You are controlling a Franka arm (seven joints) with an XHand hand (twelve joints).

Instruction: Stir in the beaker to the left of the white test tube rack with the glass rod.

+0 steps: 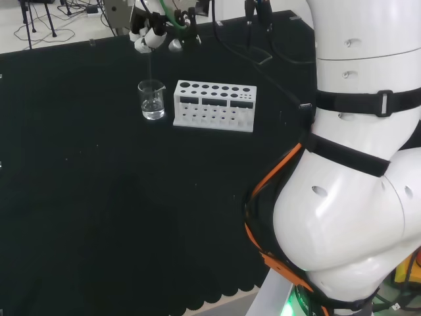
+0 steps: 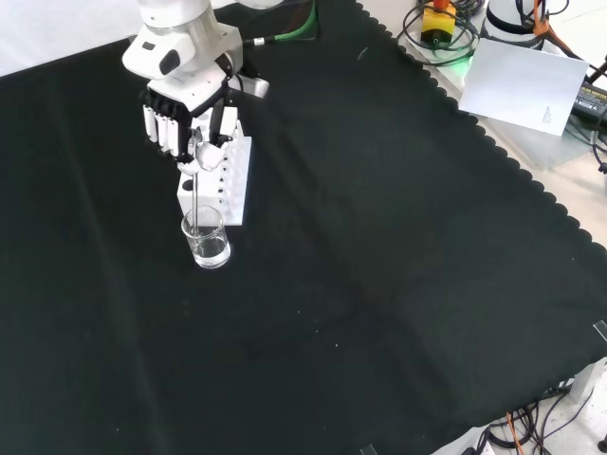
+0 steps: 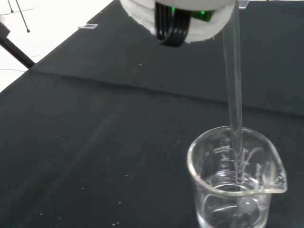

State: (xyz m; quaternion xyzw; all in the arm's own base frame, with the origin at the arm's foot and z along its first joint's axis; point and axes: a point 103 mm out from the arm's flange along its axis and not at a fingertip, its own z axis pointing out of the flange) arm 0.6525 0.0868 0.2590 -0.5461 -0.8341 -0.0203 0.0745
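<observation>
In the front view, the robot hand (image 2: pixel 185 118) comes in at the upper left of the frame, below a white wrist link, and hangs above the desk with its fingers (image 2: pixel 156 128) pointing down and curled together in a pinch. In the head view the robot hand (image 1: pixel 154 36) is at the top of the frame, left of centre, while the arm's big white links stand at the right side.

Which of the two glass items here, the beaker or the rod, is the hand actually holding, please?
The glass rod: the hand grips its top, and its lower end dips into the beaker, which stands untouched on the cloth.
</observation>
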